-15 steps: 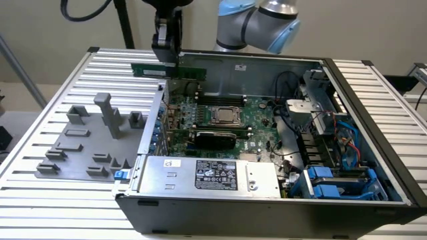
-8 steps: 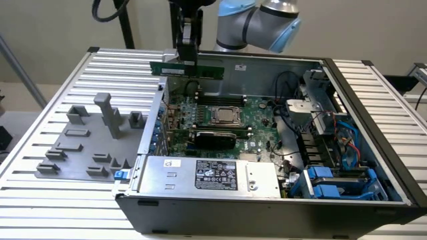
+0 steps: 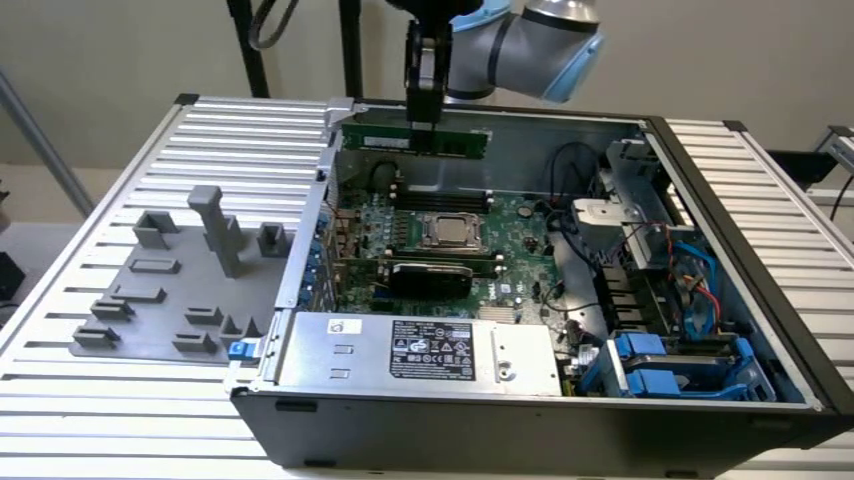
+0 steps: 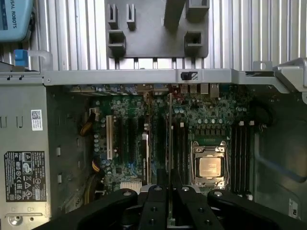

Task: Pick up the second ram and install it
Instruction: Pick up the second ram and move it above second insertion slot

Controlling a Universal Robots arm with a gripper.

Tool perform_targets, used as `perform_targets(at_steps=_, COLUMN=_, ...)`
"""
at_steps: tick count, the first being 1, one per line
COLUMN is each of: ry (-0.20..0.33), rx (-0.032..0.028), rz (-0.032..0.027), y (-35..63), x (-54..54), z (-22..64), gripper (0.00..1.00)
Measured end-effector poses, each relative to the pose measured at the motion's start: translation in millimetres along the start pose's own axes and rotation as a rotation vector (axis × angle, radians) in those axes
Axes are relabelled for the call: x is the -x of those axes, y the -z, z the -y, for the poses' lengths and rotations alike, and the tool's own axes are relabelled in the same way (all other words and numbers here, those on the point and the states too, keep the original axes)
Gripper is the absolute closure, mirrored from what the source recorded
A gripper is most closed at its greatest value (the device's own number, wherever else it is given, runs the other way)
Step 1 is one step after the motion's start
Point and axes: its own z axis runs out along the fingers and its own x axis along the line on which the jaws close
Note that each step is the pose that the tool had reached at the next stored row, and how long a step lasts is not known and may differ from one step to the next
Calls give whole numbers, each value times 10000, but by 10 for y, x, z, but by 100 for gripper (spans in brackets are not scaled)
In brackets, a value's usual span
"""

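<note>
Above the open computer case (image 3: 534, 430), at the edge farthest from the silver power box (image 3: 420, 350), you see the second ram (image 3: 387, 140). It is a long green stick. It hangs level in the air with one long edge pointing down, over the green main board (image 3: 514, 225). It does not touch the board.

The gripper (image 3: 424, 126) comes down from above. Its jaws are closed tight on the top edge of the stick, near the middle. In the wrist view the stick (image 4: 170, 134) looks like a thin line. It runs out from between the black fingers (image 4: 156, 206) of the gripper (image 4: 169, 211).

Down on the board, long black slots (image 3: 461, 190) lie just below the stick. Next to them sits the square silver chip (image 3: 447, 232) in its metal frame. A black card (image 3: 427, 272) stands between the chip and the power box. Blue boxes (image 3: 667, 370) fill the corner of the case on the exterior view's right, close to the power box.

The case rests on a table (image 3: 240, 120) made of shiny metal slats. A flat gray tray (image 3: 160, 300) lies on the table beside the case, on the exterior view's left. Small gray blocks and one tall gray post (image 3: 214, 225) stick up from the tray.
</note>
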Motion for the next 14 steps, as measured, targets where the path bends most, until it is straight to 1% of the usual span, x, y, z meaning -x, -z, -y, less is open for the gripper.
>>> perform_targets(at_steps=2, ry=0, rx=1, rz=1, y=-19, x=31, z=69, gripper=86)
perform_targets(at_steps=4, ry=0, rx=1, rz=10, y=-47, x=71, z=112, gripper=86)
perform_targets(at_steps=14, ry=1, rx=5, rz=91, y=-206, x=337, z=204, gripper=86)
